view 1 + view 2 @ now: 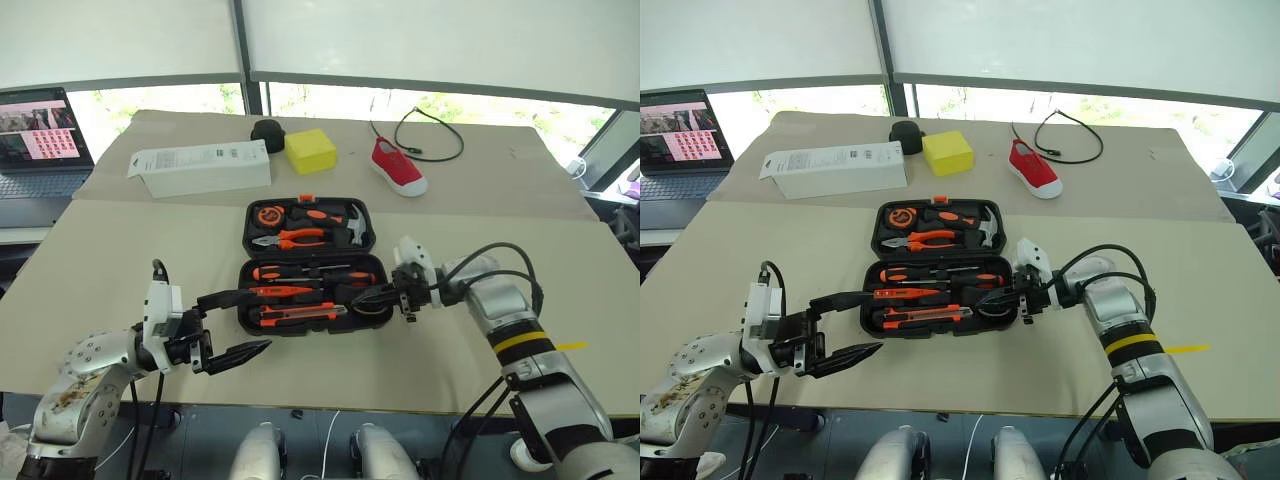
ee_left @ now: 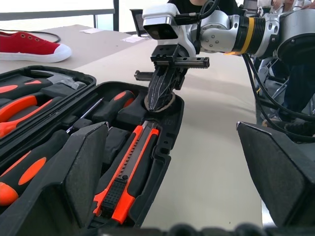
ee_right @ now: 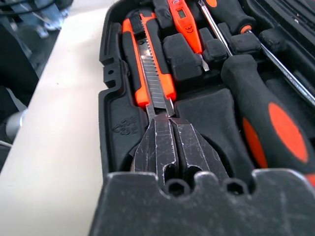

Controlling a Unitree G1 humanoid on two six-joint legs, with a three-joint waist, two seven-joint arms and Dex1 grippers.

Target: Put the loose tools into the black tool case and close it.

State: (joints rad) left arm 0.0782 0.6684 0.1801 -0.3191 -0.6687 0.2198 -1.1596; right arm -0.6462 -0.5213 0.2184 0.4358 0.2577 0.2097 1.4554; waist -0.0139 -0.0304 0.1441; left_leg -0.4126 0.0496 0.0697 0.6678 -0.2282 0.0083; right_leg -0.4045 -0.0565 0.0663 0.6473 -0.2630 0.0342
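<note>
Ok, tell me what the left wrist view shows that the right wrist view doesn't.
Left wrist view alone: the red shoe on the table, and the right tool seen from outside, shut, its tip at the case's near corner. Right wrist view alone: the orange tester pen in its slot. Both share the open black tool case, the utility knife lying in it and a screwdriver handle.

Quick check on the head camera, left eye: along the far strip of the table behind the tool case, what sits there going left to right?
Long white box → small round black object → yellow block → red shoe → black cable loop.
</note>
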